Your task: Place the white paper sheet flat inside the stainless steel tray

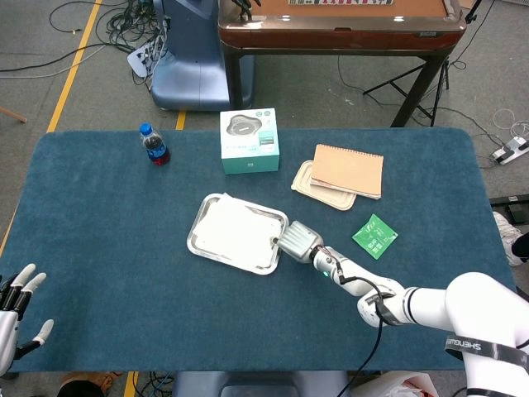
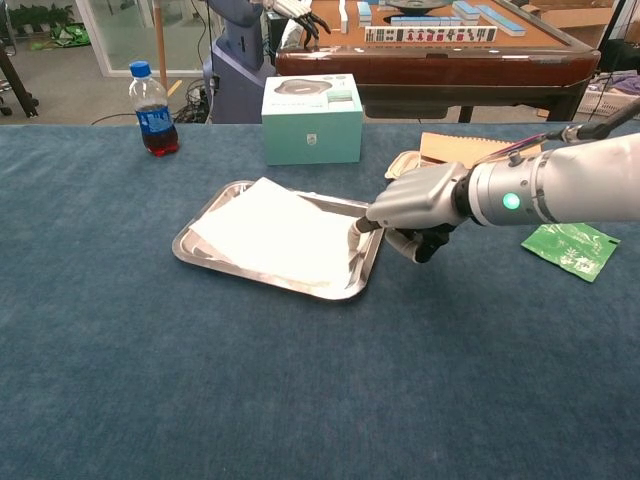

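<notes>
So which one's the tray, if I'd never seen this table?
Start at the blue table and look to its middle, just below the teal box. The tray is the shiny metal rectangle there, the only thing with white paper in it and the right robot hand at its edge.

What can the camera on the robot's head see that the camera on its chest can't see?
Only the head view shows the left hand, held open above the table's near left corner, and the grey floor with its yellow line and cables. The chest view shows more of the mahjong tiles on the wooden table behind. Both show the right hand touching the white paper sheet in the stainless steel tray, plus the cola bottle, teal box, notebook and green packet.
</notes>
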